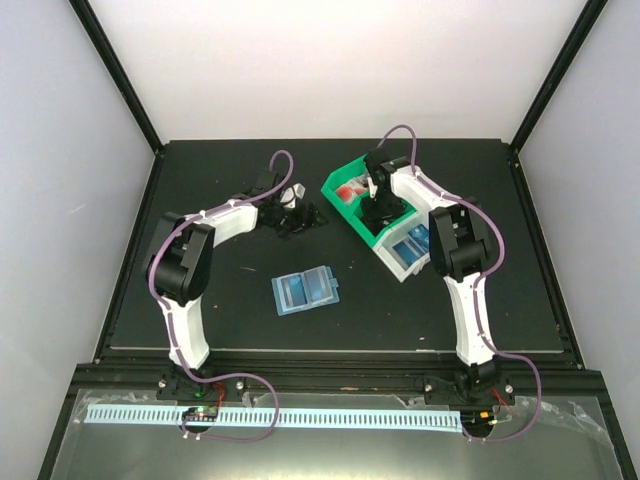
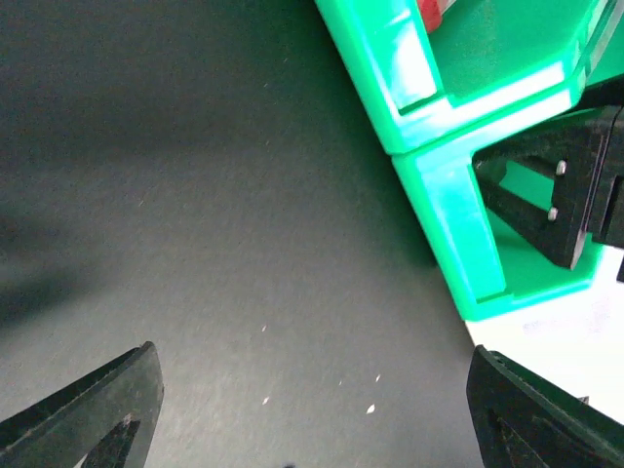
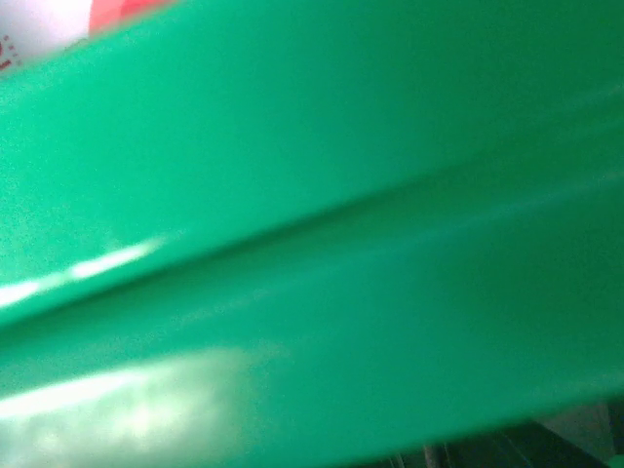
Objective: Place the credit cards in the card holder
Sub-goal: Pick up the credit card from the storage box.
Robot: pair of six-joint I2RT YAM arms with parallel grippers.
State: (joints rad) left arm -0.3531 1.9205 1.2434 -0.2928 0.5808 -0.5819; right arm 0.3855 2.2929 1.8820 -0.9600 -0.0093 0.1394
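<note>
Top external view gives us two plastic bins set corner to corner on a matte black mat (image 1: 200,300). The green bin (image 1: 335,180) is glossy and hard-edged, and a red-and-white card (image 1: 350,190) lies flat on its floor. Touching the green bin's near-right side is a white bin (image 1: 405,272), in which we see blue cards (image 1: 412,245).

The card holder (image 1: 305,290) lies well apart from the green bin, to its near-left. It is spread open like a booklet, a teal-blue rectangle whose clear sleeves shine.

The right gripper (image 1: 378,205) reaches down inside the green bin. Its wrist view shows only blurred green plastic with a sliver of red and white at the top left corner, so we cannot tell how its jaws stand.

The left gripper (image 1: 297,215) sits just left of the green bin. From its wrist, the left gripper (image 2: 312,356) has its dark fingers (image 2: 97,409) spread wide apart over the mat with nothing between them. The green bin (image 2: 448,195) shows a smooth, shiny wall and a stepped rim there.
</note>
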